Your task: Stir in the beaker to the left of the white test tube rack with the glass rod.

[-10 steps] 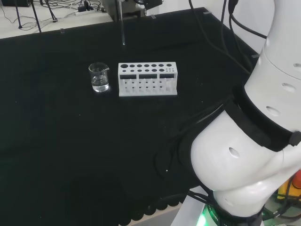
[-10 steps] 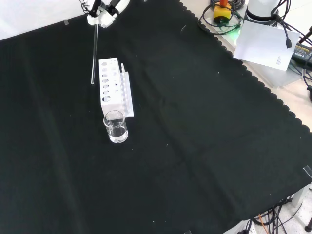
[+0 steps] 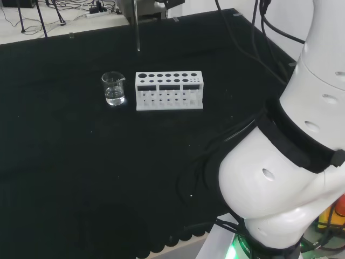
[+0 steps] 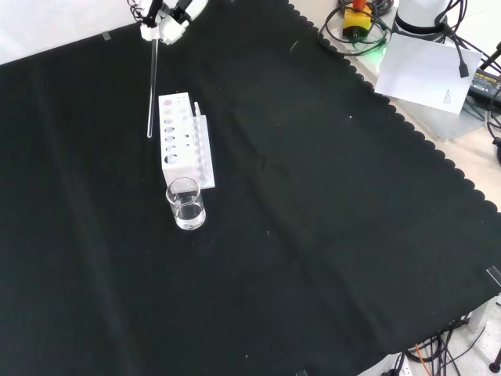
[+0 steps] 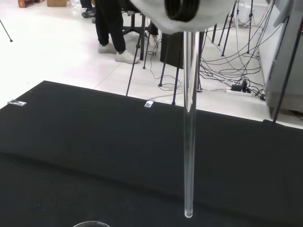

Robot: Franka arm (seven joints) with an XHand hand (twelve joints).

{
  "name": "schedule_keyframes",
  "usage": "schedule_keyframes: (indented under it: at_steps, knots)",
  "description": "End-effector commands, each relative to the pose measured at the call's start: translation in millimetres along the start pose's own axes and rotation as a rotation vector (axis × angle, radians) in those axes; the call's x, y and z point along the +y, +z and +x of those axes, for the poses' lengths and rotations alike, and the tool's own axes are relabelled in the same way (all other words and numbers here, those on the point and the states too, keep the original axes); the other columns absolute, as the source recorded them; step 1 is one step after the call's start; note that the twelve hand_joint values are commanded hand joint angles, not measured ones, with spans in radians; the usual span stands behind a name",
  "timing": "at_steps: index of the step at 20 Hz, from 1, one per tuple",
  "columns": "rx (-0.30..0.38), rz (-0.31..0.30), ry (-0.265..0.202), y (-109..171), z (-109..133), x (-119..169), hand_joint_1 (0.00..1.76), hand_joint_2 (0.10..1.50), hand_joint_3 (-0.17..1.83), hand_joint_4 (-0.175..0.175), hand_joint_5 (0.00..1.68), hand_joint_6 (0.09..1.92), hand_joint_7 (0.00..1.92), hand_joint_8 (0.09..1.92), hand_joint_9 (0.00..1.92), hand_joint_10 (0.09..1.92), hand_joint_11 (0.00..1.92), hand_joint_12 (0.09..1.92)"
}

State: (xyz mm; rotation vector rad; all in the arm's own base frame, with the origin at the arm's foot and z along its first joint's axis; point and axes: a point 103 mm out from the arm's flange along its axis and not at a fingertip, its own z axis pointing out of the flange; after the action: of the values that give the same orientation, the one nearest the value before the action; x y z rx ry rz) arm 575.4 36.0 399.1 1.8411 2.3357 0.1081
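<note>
The hand (image 4: 168, 19) hung at the top of the front view, fingers curled round the upper end of the glass rod (image 4: 152, 86), which hung straight down from it, long axis upright. Seen from the front, the rod's lower tip floated above the cloth just to the left of the white test tube rack's (image 4: 180, 141) far end, touching nothing. In the wrist view the rod (image 5: 190, 142) ran down from the blurred white of the hand (image 5: 182, 12), its rounded tip free over the black cloth (image 5: 94, 142).

The beaker (image 4: 185, 204) stood just beyond the rack's near end in the front view, with a shallow layer of clear liquid in it. In the head view the same beaker (image 3: 114, 89) sat just to the left of the rack (image 3: 169, 90), while the rod (image 3: 137, 27) hung farther back, about over the gap between them.

So the whole matter, as I judged it, came down to one offset: the beaker's mouth lay nearer the front camera than the rod's tip, roughly the length of the rack away, and a little to the right. The rod was already vertical, so it seemed to need no tilting, only carrying along the rack until the tip was over the open mouth and then lowering into the liquid. Stirring had not begun.
</note>
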Motion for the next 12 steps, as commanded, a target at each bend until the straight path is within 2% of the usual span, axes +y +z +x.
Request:
schedule_keyframes:
  at_steps: [1, 4, 12]
  knots:
    - [0.010, 0.006, -0.022, -4.3, 7.7, 9.3, 1.30, 1.00, 0.09, -0.175, 1.16, 0.41, 1.19, 0.98, 1.61, 0.86, 1.44, 0.95]
    - [0.032, -0.008, -0.040, -2.2, 12.5, 16.5, 1.30, 1.00, 0.09, -0.175, 1.16, 0.41, 1.19, 0.98, 1.61, 0.86, 1.44, 0.95]
    - [0.067, 0.009, -0.117, 23.2, 34.2, 32.9, 1.30, 1.01, 0.08, -0.175, 1.16, 0.41, 1.19, 0.98, 1.61, 0.86, 1.44, 0.95]
